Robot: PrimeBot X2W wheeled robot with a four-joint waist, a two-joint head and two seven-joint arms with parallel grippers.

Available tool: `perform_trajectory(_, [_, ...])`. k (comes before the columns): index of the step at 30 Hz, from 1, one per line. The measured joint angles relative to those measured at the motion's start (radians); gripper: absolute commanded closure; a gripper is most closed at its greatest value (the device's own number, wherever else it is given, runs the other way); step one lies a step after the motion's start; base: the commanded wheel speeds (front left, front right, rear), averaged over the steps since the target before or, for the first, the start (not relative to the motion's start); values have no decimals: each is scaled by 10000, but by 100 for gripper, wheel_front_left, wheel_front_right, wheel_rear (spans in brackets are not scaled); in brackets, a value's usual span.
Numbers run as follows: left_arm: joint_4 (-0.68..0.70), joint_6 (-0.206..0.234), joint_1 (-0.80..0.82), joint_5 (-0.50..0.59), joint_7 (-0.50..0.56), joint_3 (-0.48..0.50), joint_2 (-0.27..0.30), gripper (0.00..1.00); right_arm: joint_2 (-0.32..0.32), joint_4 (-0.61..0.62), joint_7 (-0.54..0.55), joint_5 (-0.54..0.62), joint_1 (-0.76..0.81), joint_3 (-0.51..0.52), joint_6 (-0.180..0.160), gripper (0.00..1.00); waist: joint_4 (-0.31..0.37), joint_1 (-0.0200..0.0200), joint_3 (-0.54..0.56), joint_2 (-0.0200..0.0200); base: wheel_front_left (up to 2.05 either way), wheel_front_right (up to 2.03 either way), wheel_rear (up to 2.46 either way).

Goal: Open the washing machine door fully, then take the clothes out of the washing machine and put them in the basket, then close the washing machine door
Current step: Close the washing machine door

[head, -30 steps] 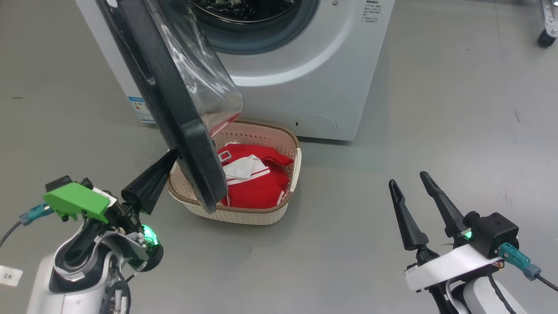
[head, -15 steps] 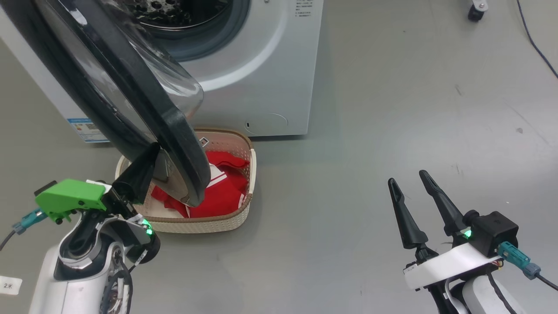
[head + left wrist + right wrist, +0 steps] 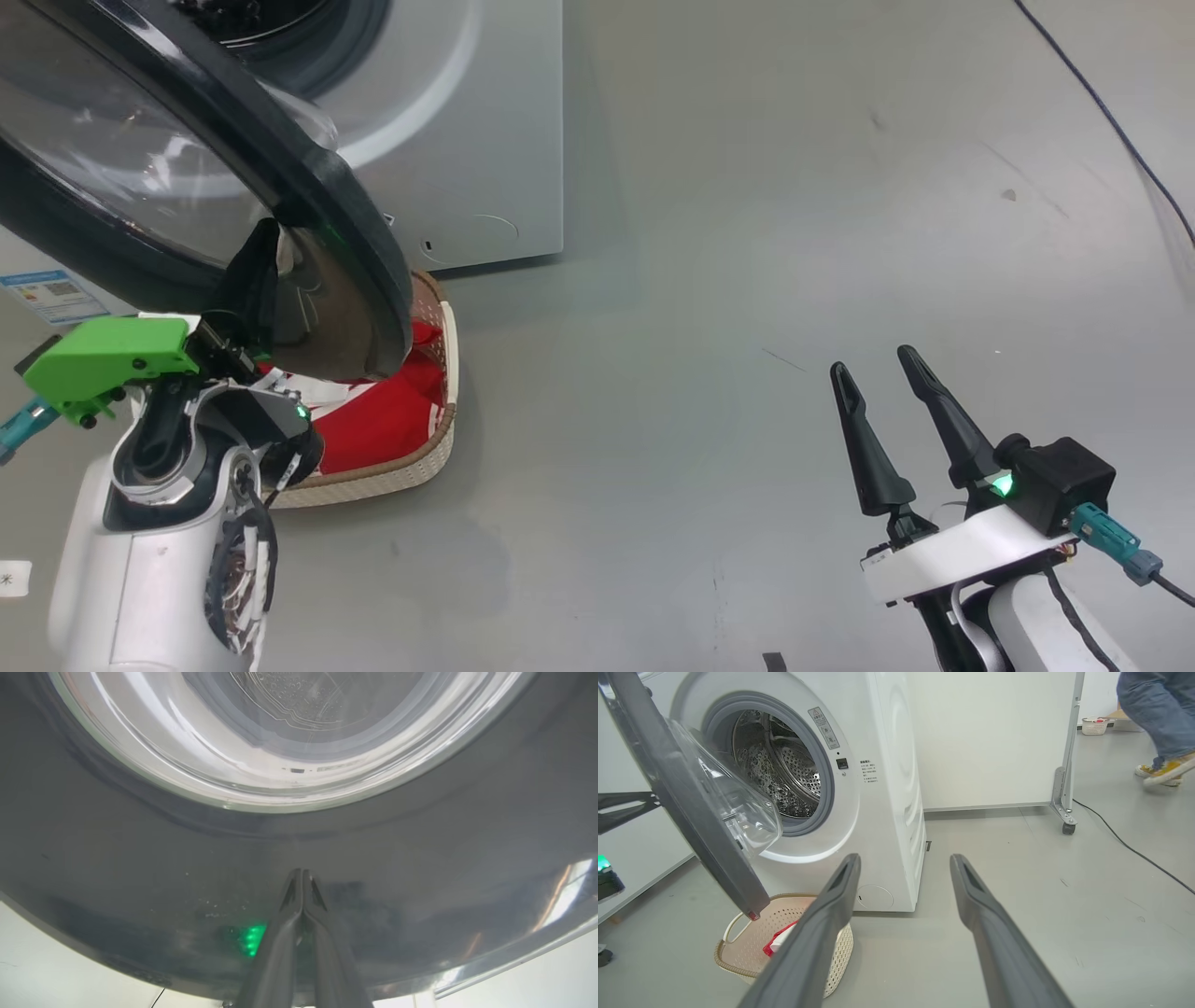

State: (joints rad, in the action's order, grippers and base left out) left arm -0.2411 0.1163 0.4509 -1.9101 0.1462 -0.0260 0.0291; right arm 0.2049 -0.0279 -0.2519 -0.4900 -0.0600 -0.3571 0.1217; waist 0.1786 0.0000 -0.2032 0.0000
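**Left wrist view: my clenched tips at the door's black rim**

The washing machine door (image 3: 140,858) stands about half open, hinged at the side of the washing machine (image 3: 887,812) nearer my left arm. Being round, it has no long axis. It is an upright plane running out from the hinge towards me, glass bowl facing the drum, glossy outer face turned to me. My left gripper (image 3: 302,873), jaws pressed together on nothing, sits at that outer face, tips at or just off the rim below the glass. I judge the closing push runs forward and to my right. The clothes (image 3: 383,420) lie in the basket (image 3: 439,439) under the door's free edge. My right gripper (image 3: 873,362) hangs spread and empty, well apart.
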Motion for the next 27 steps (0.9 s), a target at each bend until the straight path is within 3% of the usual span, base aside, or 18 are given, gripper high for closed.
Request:
perform_trajectory(16, [-848,-545,1037,-67,-1708,-119,0,100,-159,-12,0,-117,-198,268,0,0,1147,0,-585,0,0,0,0])
perform_trajectory(27, [-1398,-899,1496,-82,-1829,-890,-12,100,-213,-13,0,-192,-232,715,0,0,1332,0,-786,0,0,0,0])
